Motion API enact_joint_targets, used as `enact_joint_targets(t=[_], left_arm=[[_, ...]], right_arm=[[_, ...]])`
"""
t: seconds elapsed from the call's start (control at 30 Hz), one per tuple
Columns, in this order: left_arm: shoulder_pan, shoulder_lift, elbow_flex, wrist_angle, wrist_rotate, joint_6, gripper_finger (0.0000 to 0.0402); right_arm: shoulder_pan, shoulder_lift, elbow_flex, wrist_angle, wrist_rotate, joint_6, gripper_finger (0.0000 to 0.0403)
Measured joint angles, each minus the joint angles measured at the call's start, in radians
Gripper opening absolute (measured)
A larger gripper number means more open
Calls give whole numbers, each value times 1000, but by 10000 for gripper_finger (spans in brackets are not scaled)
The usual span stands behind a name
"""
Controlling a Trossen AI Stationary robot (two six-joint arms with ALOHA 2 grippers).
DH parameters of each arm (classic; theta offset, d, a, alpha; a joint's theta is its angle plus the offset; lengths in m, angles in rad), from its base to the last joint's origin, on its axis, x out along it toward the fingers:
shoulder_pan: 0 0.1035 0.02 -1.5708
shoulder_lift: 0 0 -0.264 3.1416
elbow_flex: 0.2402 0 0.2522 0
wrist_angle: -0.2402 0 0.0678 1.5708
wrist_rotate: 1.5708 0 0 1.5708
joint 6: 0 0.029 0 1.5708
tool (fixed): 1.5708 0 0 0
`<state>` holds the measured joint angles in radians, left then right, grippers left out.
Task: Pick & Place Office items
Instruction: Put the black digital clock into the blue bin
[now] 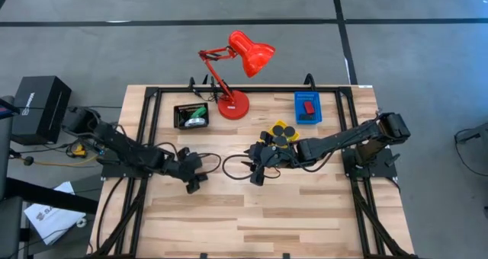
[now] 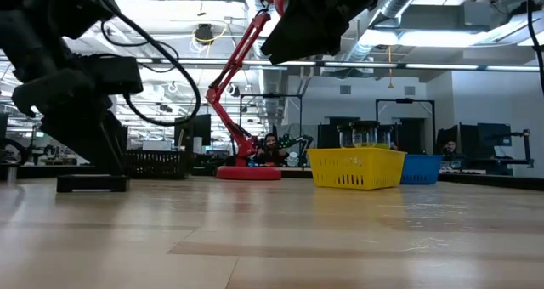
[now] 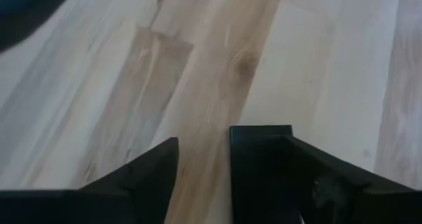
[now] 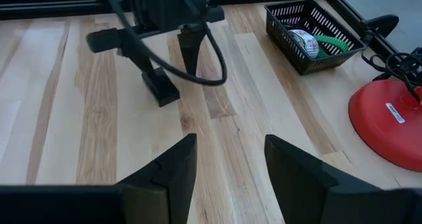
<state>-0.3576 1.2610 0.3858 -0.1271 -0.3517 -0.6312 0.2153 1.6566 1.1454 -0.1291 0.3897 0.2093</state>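
Clear jars with black round lids stand in the yellow tray (image 1: 264,135). A red block (image 1: 309,107) sits in the blue tray (image 1: 299,116). A green cylinder (image 4: 330,43) and a silvery roll (image 4: 303,41) rest in the black tray (image 4: 290,16). My right gripper (image 4: 231,151) is open and empty, raised above bare wood just left of the yellow tray (image 2: 355,168). My left gripper (image 3: 204,151) is open and empty too, pointing down at a small black object near the table's middle (image 1: 194,184), low over the surface.
The tall red desk lamp stands on its round base (image 1: 233,105) at the far edge, between the black tray (image 1: 183,116) and the blue tray; its base (image 4: 389,118) shows beside the black tray. Bare wood spreads across the near half of the table (image 1: 252,221).
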Motion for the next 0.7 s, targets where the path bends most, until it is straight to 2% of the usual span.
enact_joint_targets(t=[0.13,0.33,0.53,0.7], left_arm=[[-14,54,4,44,-4,0,269],[-31,76,2,81,-14,21,260],[-27,-43,-4,67,-62,77,251],[-33,-100,-1,75,-39,45,248]], right_arm=[[0,0,0,0,0,0,169],[0,0,0,0,0,0,169],[0,0,0,0,0,0,169],[0,0,0,0,0,0,169]])
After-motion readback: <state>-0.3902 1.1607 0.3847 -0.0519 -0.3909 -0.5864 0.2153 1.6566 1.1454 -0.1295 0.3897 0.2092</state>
